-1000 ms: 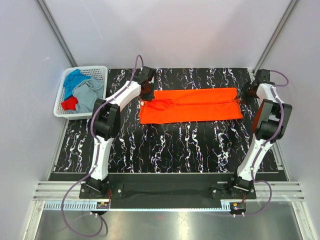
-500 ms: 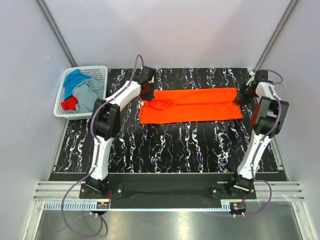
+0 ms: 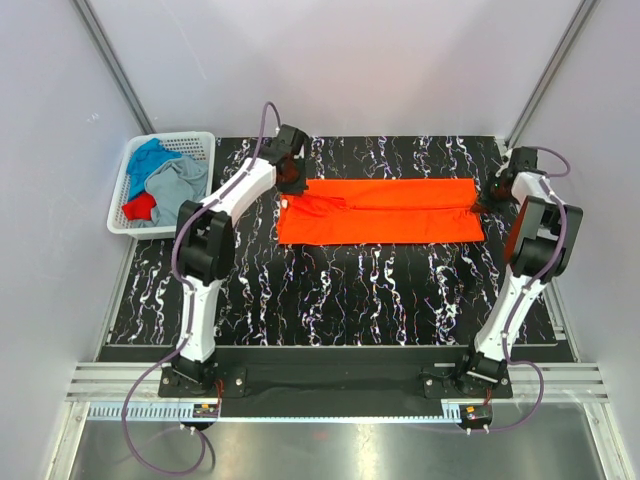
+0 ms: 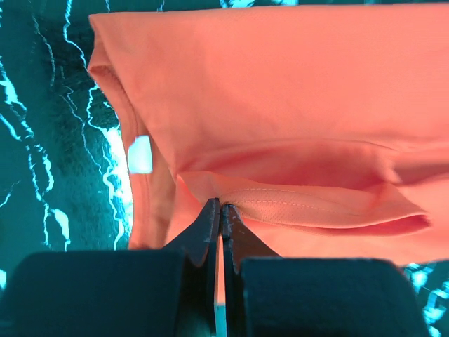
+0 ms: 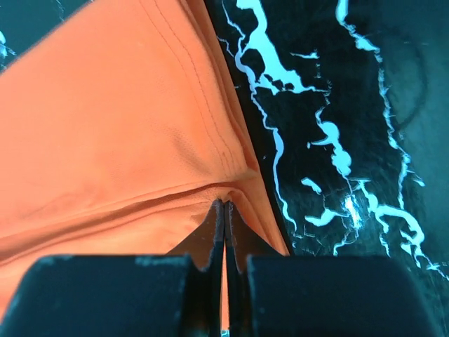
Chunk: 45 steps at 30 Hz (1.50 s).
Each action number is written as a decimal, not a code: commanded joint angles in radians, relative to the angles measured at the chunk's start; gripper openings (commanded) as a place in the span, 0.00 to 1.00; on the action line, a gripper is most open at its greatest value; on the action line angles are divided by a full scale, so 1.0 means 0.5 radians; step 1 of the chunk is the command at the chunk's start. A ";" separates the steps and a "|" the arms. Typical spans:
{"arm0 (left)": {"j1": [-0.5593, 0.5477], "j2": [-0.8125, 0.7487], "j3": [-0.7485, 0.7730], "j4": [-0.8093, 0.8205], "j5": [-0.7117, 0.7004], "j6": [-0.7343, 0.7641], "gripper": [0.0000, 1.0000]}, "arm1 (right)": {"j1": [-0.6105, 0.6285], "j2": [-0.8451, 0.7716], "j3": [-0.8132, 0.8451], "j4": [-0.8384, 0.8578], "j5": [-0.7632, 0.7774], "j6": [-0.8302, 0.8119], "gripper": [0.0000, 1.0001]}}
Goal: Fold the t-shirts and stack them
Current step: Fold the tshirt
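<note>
1. The orange shirt [image 3: 380, 210] lies flat on the table [image 3: 330, 300], a little toward 12 o'clock from its middle. It is a long band running from 9 o'clock to 3 o'clock, with a crease along its length.
2. The left gripper [image 4: 219, 207] sits at the 9 o'clock end of the band. Its jaws are pressed together on a stitched cloth edge, just beside the white neck label [image 4: 139, 154].
3. The right gripper [image 5: 223, 205] sits at the 3 o'clock end. Its jaws are also pinched together, on a small pucker of orange cloth at the shirt's edge, with bare table just to its 3 o'clock side.
4. The blue shirt [image 3: 150, 158], grey shirt [image 3: 182, 188] and red shirt [image 3: 140, 207] lie heaped in the basket [image 3: 122, 222] at 10 o'clock, well apart from the work.
5. The step in hand looks like the lengthwise fold of the first shirt, with both ends now gripped.
6. The next move probably calls for both grippers to open and let go of the cloth. They would leave the band lying in place, only slightly adjusted.
7. If one arm leads, or one pinch holds only a single layer, the fold could skew or bunch up.
8. The task is at an early stage, since nothing is stacked yet.
</note>
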 commanded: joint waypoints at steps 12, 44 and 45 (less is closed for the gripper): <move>-0.006 -0.238 0.010 0.182 0.139 -0.094 0.00 | -0.024 -0.393 -0.272 0.285 0.242 0.277 0.00; 0.071 -0.363 -0.307 0.338 0.083 -0.066 0.46 | 0.035 -0.350 -0.134 -0.203 0.187 0.421 0.25; 0.064 -0.397 -0.394 0.385 0.115 -0.082 0.46 | 0.035 -0.347 -0.162 -0.178 0.184 0.431 0.24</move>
